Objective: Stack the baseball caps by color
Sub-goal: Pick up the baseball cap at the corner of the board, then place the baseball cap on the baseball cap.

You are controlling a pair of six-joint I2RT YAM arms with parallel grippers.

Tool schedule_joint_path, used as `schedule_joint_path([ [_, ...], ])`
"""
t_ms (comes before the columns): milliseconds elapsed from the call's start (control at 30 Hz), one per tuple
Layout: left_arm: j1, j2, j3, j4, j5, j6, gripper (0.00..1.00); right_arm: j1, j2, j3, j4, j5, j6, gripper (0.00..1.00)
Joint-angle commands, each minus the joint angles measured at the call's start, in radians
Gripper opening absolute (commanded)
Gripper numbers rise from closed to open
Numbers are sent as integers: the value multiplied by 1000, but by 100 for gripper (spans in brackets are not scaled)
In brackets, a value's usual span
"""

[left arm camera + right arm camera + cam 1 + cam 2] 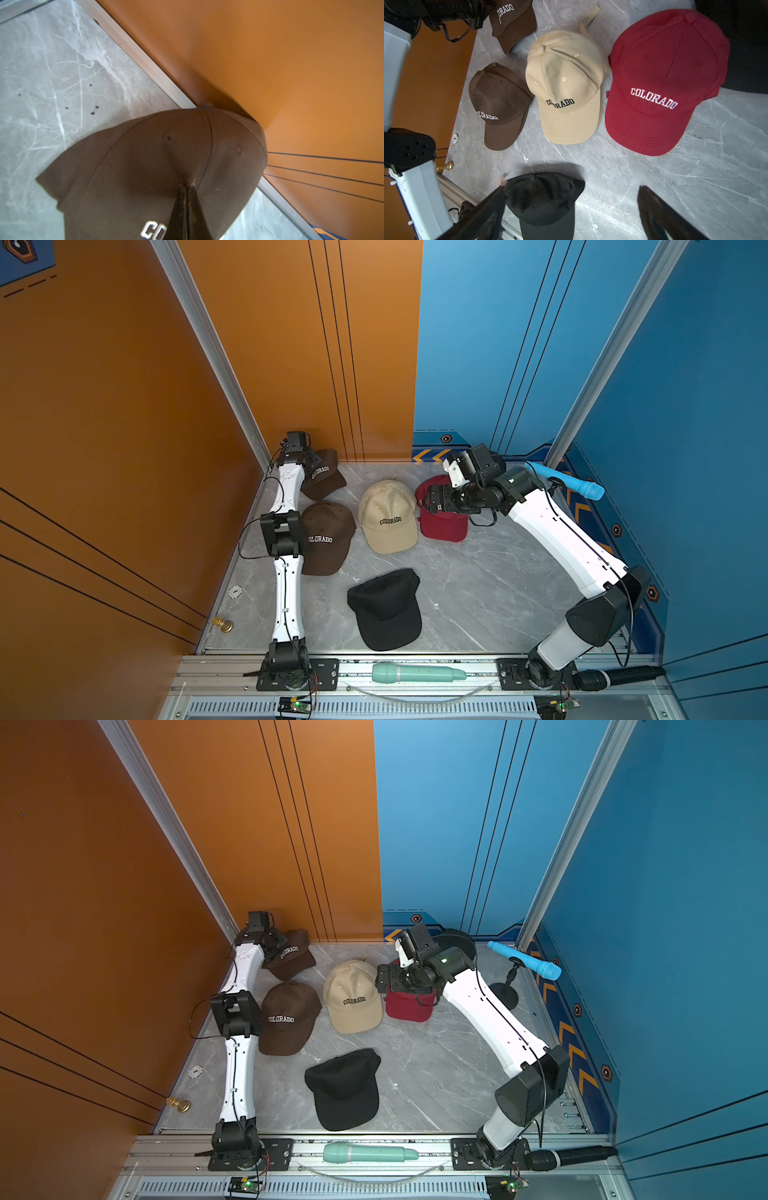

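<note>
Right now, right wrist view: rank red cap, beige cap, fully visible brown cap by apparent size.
1. red cap
2. beige cap
3. brown cap
Apparent only: the red one looks nearest the camera, so true sizes may well match.

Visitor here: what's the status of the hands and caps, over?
Left hand shut, pinching the far brown fabric COLORADO cap. Right hand open, empty, near the red fabric cap. Left arm partly blocking the nearer brown cap.
</note>
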Motion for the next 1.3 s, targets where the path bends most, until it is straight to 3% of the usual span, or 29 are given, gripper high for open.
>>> schedule_joint_path([
  [0, -7, -91, -25, -69, 25, 34, 0, 8, -33, -33, 47, 18, 21, 100],
  [333, -2, -225, -46, -71, 27, 67, 0, 10, -106, -136, 122, 3, 30, 100],
  [700, -14, -428, -204, -136, 53, 164, 0, 18, -188, -229, 176, -23, 38, 100],
  [1267, -54, -1013, -883, -128, 18, 311, 0, 18, -256, -299, 200, -136, -19, 100],
])
